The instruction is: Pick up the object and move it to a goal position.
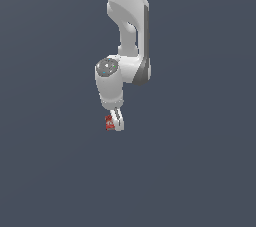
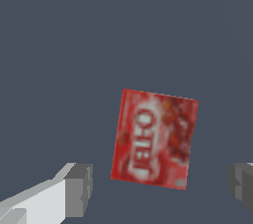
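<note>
Looking at risk first: the red box [image 2: 154, 139] is sitting skewed between the pads [image 2: 79, 190] in the wrist view, not squared to them, so closing now is likely twisting it or pinching a corner, and it could be squirting out sideways. It also seems to be sitting ahead of the pad tips, so a close from this height may be catching only an edge; depth is hard to judge.

The tool [image 2: 159, 188] is standing wide open, both pads well clear of the box, touching nothing, holding nothing.

Farther out, in the exterior view, the tool [image 1: 116, 124] is pointing down over the grey desk [image 1: 50, 171], box [image 1: 109, 122] just beside one finger, apparently on the surface. No goal marker is showing.
</note>
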Available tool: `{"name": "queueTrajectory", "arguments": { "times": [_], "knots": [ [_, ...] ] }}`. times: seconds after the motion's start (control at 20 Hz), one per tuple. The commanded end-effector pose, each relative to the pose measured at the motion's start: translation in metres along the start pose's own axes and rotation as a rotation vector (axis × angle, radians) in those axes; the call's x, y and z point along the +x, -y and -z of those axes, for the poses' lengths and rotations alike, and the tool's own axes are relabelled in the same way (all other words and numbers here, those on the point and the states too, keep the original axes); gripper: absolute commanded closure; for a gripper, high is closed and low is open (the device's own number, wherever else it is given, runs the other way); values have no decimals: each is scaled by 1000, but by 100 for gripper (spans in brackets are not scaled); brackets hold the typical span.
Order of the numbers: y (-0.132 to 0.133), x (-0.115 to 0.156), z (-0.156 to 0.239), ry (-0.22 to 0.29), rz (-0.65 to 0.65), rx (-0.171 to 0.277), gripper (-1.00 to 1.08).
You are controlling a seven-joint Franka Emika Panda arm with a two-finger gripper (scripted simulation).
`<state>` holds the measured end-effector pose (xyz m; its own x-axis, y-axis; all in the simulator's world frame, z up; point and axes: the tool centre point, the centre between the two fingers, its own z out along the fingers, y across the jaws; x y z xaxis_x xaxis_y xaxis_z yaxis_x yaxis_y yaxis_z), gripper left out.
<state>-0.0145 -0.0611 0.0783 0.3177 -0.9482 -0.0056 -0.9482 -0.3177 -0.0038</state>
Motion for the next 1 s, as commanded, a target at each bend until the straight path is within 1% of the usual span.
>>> {"name": "queueTrajectory", "arguments": {
  "times": [0.0, 0.4, 0.7, 0.95],
  "knots": [
    [-2, 2, -4, -2, -54, -1, -92],
    [-5, 6, -12, -6, -145, -3, -92],
    [-5, 6, -14, -6, -147, -4, -92],
    [-6, 6, -29, -6, -149, -4, -92]
  ]
}}
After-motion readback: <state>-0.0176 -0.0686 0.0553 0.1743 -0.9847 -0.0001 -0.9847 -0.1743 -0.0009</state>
